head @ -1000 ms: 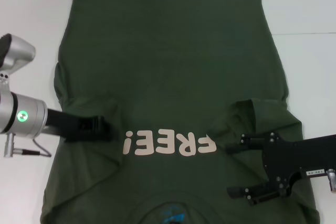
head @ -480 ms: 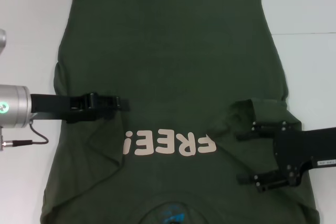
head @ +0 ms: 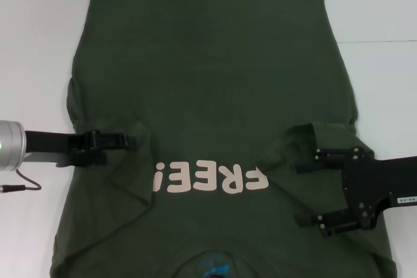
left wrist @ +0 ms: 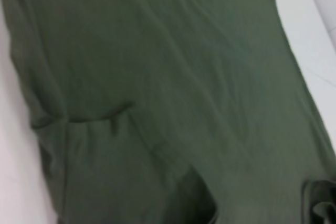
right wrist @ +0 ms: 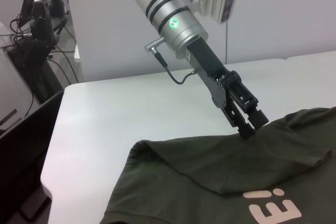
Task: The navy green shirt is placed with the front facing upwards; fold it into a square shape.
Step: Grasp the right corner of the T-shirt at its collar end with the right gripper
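**Both sleeves turned in, body folds still ahead**

At the left edge of the head view my left gripper (head: 120,141) sits low over the shirt's left sleeve area; in the right wrist view its fingers are open at the cloth edge, with no fabric pinched between them.

Across the middle lies the navy green shirt (head: 215,76), spread front-up on the white table (head: 39,43), hem at the top of the frame, collar at the bottom centre with a small blue mark. The pale "FREE!" lettering (head: 210,178) runs below the middle. The cloth is dark olive, mostly flat, with soft creases near both sleeves, which appear folded inward.

I judge it light, limp and not slippery: it will drape and drag rather than hold shape, so I would take it at a doubled edge or corner, such as hem corners or shoulder folds, not mid-panel.

At the lower right my right gripper (head: 311,194) hovers over the folded right sleeve, fingers spread, holding nothing.
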Motion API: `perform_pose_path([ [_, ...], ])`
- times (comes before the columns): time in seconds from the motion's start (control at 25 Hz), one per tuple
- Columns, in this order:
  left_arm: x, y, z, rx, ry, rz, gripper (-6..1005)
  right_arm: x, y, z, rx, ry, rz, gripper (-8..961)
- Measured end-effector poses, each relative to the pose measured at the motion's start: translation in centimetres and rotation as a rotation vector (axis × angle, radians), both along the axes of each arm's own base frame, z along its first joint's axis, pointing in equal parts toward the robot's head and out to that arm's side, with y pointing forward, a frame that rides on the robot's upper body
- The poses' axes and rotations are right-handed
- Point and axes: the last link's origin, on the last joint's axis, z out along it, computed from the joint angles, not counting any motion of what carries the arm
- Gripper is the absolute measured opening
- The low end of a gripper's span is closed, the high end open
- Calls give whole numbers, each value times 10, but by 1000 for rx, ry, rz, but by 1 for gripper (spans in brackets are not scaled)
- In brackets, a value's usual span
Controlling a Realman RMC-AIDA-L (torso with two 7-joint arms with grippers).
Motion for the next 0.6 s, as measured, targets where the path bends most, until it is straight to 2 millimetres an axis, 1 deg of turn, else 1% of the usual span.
perform_pose_path([
  [0.04,-1,0,-1,-3,9,4,909,0,0,0,-1,0,0,911],
  [0.2,-3,0,-6,-22,32,10,909,0,0,-1,-4,1,-1,911],
  [0.6,2,2,-16,-44,53,-8,909,0,-1,-2,-7,3,-2,911],
])
